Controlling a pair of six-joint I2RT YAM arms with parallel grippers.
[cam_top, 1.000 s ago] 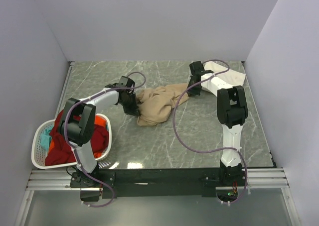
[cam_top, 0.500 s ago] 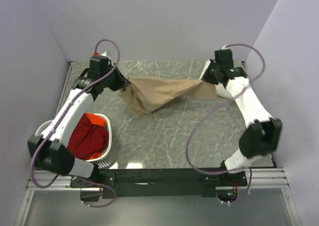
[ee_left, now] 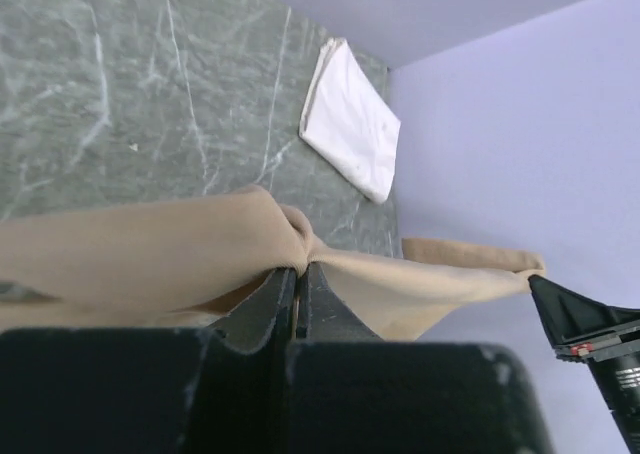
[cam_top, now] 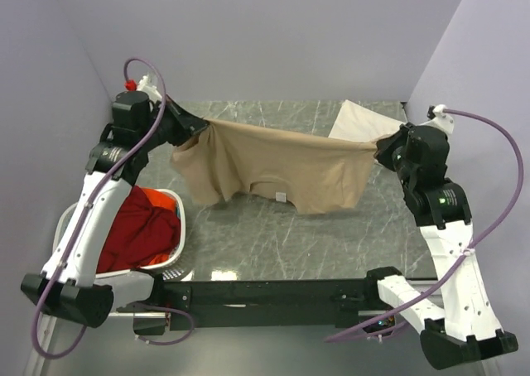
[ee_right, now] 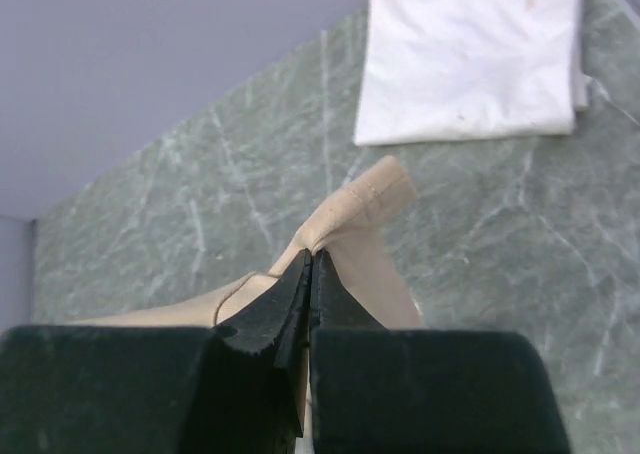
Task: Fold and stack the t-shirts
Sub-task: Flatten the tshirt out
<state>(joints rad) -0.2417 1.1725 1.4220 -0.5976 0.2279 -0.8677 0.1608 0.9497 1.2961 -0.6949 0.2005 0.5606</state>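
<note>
Left hand (cam_top: pixel 199 128) and right hand (cam_top: pixel 383 149) each pinch one end of the tan shirt (cam_top: pixel 281 165), stretched between them above the counter (cam_top: pixel 315 235).

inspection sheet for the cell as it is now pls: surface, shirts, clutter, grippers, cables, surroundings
Surface: grey-green marbled table, no spills seen.
Job's things: tan t-shirt stretched in the air between both grippers, its body hanging down. White folded t-shirt flat at the far right corner. Red shirt and orange shirt in the basket.
Clutter: white laundry basket at near left; nothing else seen.
Grippers: left gripper shut on the tan t-shirt; right gripper shut on its other end.
Cables: left purple cable and right purple cable each loop off their arm.
Surroundings: plain pale walls on three sides.
</note>
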